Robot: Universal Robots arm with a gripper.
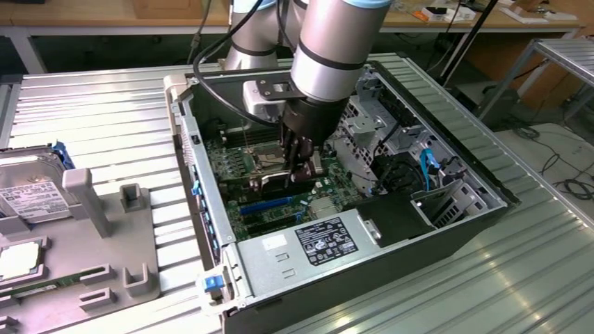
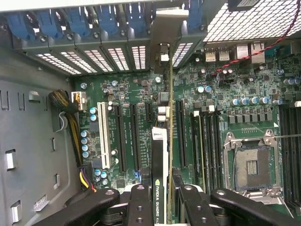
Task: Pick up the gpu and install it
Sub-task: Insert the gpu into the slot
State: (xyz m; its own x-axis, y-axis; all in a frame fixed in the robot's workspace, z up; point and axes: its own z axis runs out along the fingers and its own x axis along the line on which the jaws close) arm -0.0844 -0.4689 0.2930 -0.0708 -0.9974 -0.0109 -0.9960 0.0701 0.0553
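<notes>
Above green motherboard (image 2: 141,94): black gripper (image 2: 162,197) clamps thin gpu (image 2: 160,160), seemingly edge-on.

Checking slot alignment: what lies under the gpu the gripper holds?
Under the gpu, the motherboard with its black expansion slots shows. The slot directly beneath is covered by the card's edge.
</notes>
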